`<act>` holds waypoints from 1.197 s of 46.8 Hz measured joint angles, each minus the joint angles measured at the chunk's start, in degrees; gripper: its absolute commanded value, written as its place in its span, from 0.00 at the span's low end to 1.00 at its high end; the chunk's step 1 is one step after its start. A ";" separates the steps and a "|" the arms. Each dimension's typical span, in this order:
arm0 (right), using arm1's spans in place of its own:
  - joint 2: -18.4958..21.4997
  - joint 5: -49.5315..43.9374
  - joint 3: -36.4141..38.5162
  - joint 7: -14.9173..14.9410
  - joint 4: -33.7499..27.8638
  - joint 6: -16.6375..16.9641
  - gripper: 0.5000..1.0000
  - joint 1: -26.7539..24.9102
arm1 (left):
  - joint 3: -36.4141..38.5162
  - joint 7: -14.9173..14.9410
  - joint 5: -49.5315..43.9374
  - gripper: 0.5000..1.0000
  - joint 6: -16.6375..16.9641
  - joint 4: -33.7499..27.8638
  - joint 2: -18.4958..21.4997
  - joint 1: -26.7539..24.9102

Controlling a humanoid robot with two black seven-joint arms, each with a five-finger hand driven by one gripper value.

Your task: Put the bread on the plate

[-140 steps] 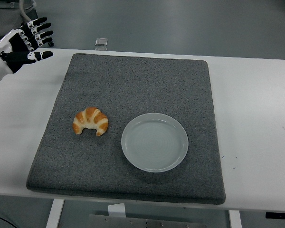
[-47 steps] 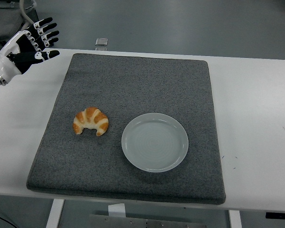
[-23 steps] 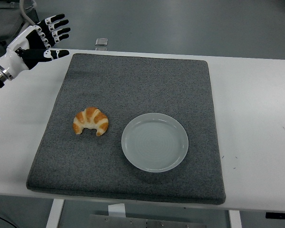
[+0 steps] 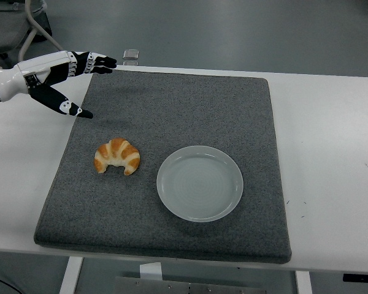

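At ten o'clock over the grey mat (image 4: 172, 110), my left hand (image 4: 61, 76) hangs with fingers spread, thumb dropped, empty, shaped to close around the bread (image 4: 117, 156). Bread lies at nine o'clock of the plate (image 4: 199, 182), just beside it, untouched.

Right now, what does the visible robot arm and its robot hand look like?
Only the left arm shows: a white forearm shell ending in a black robot hand with five slim fingers, banded with white segments at the joints and a white patch on the thumb. No cable is clearly attached.
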 measured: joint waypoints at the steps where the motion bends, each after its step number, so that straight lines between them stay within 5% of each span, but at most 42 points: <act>1: 0.00 0.00 0.00 0.00 0.00 0.00 0.86 0.00 | 0.41 0.00 0.74 0.98 0.00 -0.80 0.61 -0.22; 11: 0.00 0.00 0.00 0.00 -0.01 0.00 0.86 0.00 | 3.91 0.72 7.84 0.98 0.01 -6.26 4.69 -1.87; 24: 0.00 0.00 0.00 0.00 0.00 0.00 0.86 0.00 | 4.16 1.40 12.06 0.98 2.17 -6.52 3.98 -1.28; 37: 0.00 0.00 0.00 0.00 0.01 0.00 0.86 0.01 | 9.73 2.59 19.08 0.98 12.85 -4.04 -2.64 0.37; 56: 0.00 0.00 0.00 0.00 0.01 0.00 0.86 0.01 | 10.10 2.49 19.06 0.98 17.88 4.24 -12.37 1.57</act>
